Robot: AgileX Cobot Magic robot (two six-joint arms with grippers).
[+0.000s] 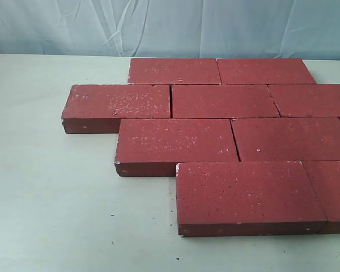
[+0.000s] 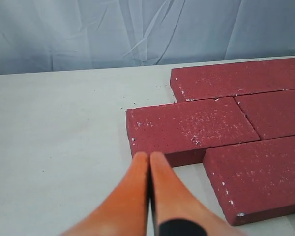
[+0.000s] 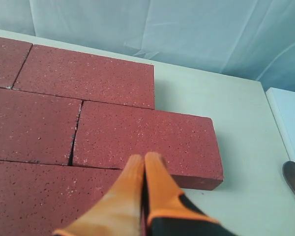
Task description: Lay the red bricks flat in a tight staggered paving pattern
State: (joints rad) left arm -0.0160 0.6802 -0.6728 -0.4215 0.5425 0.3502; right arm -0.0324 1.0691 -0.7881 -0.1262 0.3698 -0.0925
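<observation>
On the left of the pale, flat desk (image 1: 51,198), your left pincer (image 2: 148,158) has its two orange fingers pressed together on nothing, tips well above the height of the bricks. Rightward lie the red bricks (image 1: 224,101) — flat rectangular dark-red pavers with a grainy, white-specked surface — laid flat in four staggered rows, edges touching or nearly so, with thin dark seams between. The second row's leftmost brick (image 1: 116,102) juts furthest left.

Judge them heavy, rigid and rough. They won't slip, but the pale chipped edges suggest corners crumble if knocked. Packed like this, only the outer side faces are free. You would likely do better pushing on a long side or an end with clenched tips than pinching across the width, which looks too broad.

Over the right side, your right pincer (image 3: 144,158) is likewise clenched and empty, above the paving near its outer brick (image 3: 147,137).

Little stands in the way: a wrinkled pale-blue cloth backdrop (image 1: 170,25) behind, and a dark rounded thing (image 3: 293,179), perhaps a spoon, well apart at the far right.
</observation>
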